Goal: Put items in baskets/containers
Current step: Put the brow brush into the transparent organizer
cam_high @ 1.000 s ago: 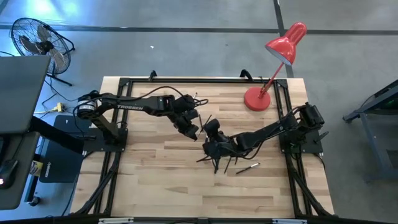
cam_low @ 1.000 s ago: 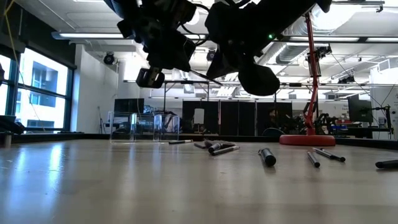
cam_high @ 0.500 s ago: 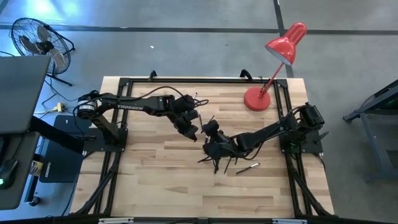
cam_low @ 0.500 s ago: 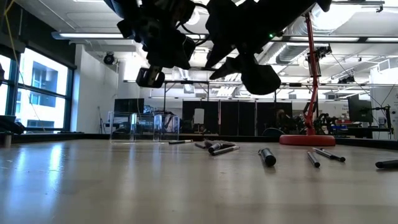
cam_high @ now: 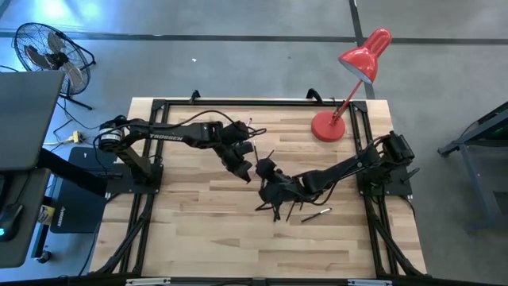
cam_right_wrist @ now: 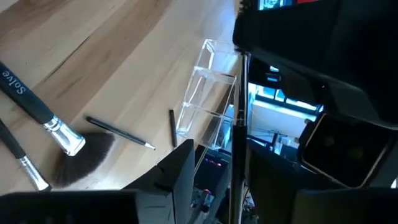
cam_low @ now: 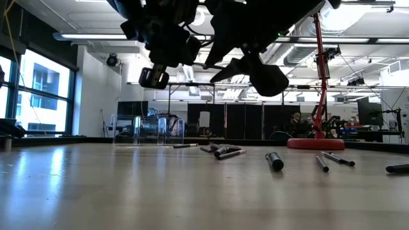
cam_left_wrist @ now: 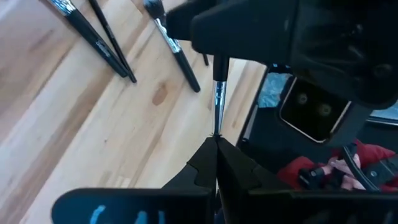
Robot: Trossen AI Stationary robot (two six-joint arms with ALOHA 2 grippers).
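Above the middle of the table [cam_high: 198, 222], both at work, tips nearly meeting. Left gripper [cam_high: 244, 164]: clamped tight on the end of one slim brush [cam_left_wrist: 217, 99], bristle end pinched right at the fingertips [cam_left_wrist: 211, 146] and handle running straight out ahead of them. Right gripper [cam_high: 263, 168]: just past the left one, facing it, fingers [cam_right_wrist: 180, 168] spread apart on either side of that same brush, the thin shaft standing in the gap between them without a visible squeeze. In the low view, both raised well clear of the wood, nothing touching the tabletop.

Below and beyond the right gripper: clear holder [cam_right_wrist: 208, 93] on the boards, lying ahead of its spread fingers; in the low view [cam_low: 148, 131] under and behind the left gripper. Near the holder, on the side toward the right gripper, fan brush [cam_right_wrist: 78, 152] flat on the wood with its fluffy head down on the boards. Beneath and just behind the right gripper: loose brushes [cam_high: 298, 208] scattered flat, a few crossing. Farther off beyond the right gripper, toward the table's corner: red lamp [cam_high: 329, 125].
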